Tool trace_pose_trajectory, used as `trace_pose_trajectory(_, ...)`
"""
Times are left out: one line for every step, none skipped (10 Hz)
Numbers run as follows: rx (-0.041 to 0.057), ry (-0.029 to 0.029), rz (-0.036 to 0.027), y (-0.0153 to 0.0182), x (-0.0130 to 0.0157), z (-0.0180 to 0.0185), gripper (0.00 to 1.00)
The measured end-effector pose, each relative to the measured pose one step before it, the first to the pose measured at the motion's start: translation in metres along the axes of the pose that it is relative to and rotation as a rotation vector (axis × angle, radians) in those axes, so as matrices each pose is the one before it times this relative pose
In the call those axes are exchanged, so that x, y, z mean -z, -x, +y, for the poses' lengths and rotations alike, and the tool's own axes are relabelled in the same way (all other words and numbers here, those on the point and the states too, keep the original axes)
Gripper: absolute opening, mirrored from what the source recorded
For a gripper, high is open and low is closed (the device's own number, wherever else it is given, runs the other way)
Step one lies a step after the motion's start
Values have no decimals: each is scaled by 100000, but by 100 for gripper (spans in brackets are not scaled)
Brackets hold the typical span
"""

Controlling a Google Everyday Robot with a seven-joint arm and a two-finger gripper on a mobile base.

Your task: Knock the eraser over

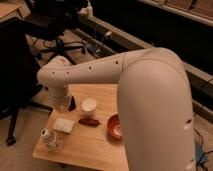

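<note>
The eraser (pixel 72 103) is a small dark block standing on the wooden table (pixel 95 147) near its back left edge. My gripper (pixel 62 106) hangs under the white wrist at the table's left side, just left of the eraser; I cannot tell whether they touch. The big white arm (pixel 150 95) reaches in from the right and hides the table's right part.
A white cup (pixel 89 105) stands right of the eraser. A flat beige pad (pixel 64 125), a reddish-brown oblong thing (pixel 90 121) and a red bowl (pixel 115 126) lie in a row. A clear bottle (pixel 50 140) stands front left. Office chairs stand behind.
</note>
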State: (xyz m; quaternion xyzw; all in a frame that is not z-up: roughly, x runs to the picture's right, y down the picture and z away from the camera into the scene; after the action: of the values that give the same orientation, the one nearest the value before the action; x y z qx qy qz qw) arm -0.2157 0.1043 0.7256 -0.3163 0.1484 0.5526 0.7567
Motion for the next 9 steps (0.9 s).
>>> trace_pose_trajectory(-776, -183, 1465, 523, -819, -84, 0)
trace_pose_trajectory(-1373, -693, 1709, 586, -935, -456, 0)
trace_pose_trajectory(-1069, -1040, 1715, 564, -1001, -494, 0)
trace_pose_trajectory(-561, -987, 1884, 570, -1046, -297, 0)
trace_pose_trajectory(-75, -656, 1568, 558, -766, -97, 0)
trace_pose_trajectory(45, -351, 1548, 885, -718, 42, 0)
trace_pose_trajectory(-59, -180, 765, 855, -445, 146, 0)
trace_pose_trajectory(-665, -883, -29, 1100, -261, -42, 0)
trace_pose_trajectory(-1904, -1258, -682, 1092, -79, -585, 0)
